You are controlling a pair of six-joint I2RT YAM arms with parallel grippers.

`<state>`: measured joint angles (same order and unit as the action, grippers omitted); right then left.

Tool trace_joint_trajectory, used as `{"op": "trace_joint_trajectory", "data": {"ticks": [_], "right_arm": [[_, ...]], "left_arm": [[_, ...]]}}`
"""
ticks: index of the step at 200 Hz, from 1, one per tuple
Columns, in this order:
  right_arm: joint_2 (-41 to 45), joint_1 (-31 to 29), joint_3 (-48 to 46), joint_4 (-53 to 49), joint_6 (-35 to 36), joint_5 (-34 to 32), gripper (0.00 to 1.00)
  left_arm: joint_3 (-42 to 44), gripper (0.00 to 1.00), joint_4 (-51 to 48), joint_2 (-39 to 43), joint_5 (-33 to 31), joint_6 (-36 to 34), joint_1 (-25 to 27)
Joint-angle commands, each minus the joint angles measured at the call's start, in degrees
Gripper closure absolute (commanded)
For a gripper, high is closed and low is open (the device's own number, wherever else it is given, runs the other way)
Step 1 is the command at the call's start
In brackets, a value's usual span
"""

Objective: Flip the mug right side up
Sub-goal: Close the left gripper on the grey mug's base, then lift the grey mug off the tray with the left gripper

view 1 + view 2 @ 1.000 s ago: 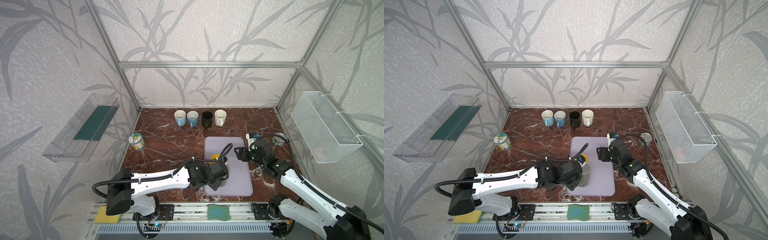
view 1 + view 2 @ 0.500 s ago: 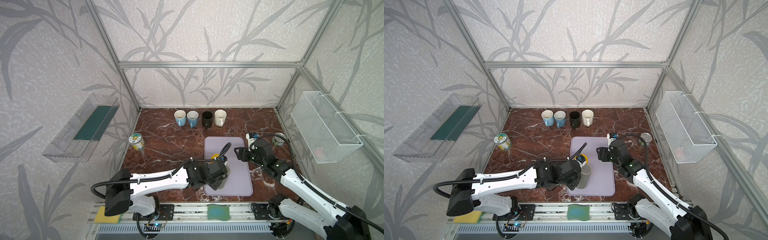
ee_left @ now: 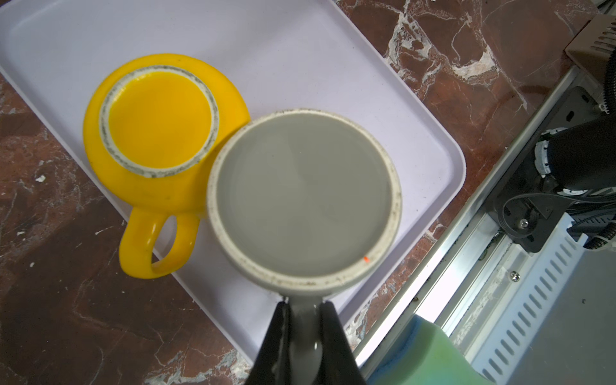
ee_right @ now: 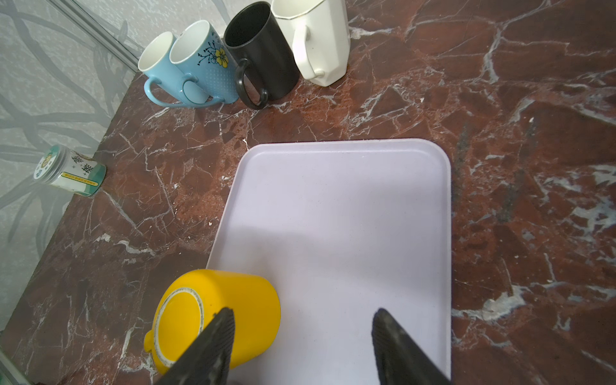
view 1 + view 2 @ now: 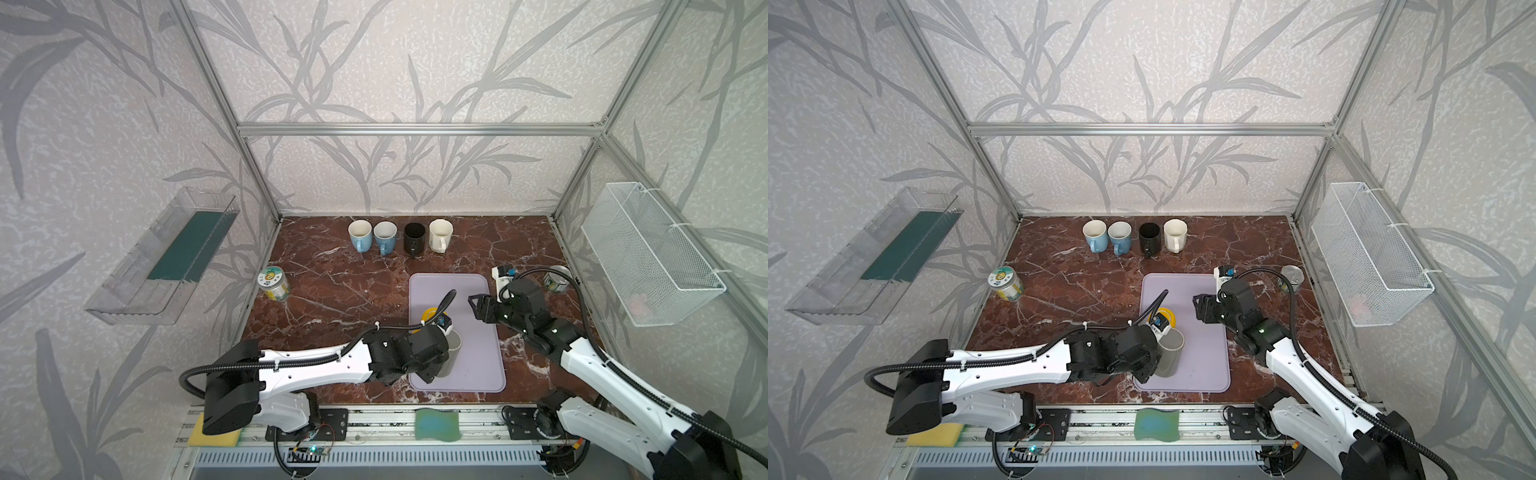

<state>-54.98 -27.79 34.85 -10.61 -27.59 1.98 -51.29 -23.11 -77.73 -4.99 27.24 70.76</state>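
**Grey mug gripped by its handle, base up, over the tray**

The left gripper (image 3: pixel 305 308) is clamped on the handle (image 3: pixel 304 321) of the grey mug (image 3: pixel 303 196), one finger on each side. The mug is upside down, its unglazed foot ring facing the wrist camera. In both top views it sits at the near left part of the lilac tray (image 5: pixel 478 316), slightly tilted (image 5: pixel 1169 353). Whether it touches the tray cannot be told.

Just behind it a yellow mug (image 3: pixel 160 120) stands on the tray, also base up, with its handle reaching over the tray's edge.

The right gripper (image 4: pixel 302 311) hangs above the tray with its jaws apart and nothing between them.

At the back of the marble table (image 5: pixel 332 299) four mugs stand upright in a row: plain blue mug (image 5: pixel 360 236), flowered mug (image 5: pixel 384 237), black mug (image 5: pixel 414 240), white mug (image 5: pixel 440 237). A jar (image 5: pixel 274 284) stands at the left edge and a can (image 5: pixel 557 280) at the right.
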Motion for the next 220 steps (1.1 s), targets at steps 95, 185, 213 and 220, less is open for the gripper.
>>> {"op": "trace_joint_trajectory", "data": {"ticks": [95, 185, 213, 220], "right_arm": [[1.0, -0.2, -0.2, -0.5, 0.3, -0.3, 0.33], [2.0, -0.2, -0.4, -1.0, 0.3, -0.5, 0.33], [2.1, -0.2, -0.4, -1.2, 0.3, -0.6, 0.33], [2.2, -0.2, -0.4, -1.3, 0.3, -0.6, 0.33]], "left_arm": [[0.0, 1.0, -4.3, -2.3, -3.2, 3.4, 1.8], [-1.4, 0.66, -7.1, -5.6, -4.0, 5.2, 2.6], [-2.0, 0.65, -7.7, -7.0, -4.4, 5.5, 2.6], [-2.1, 0.65, -7.7, -7.1, -4.6, 5.5, 2.6]]}}
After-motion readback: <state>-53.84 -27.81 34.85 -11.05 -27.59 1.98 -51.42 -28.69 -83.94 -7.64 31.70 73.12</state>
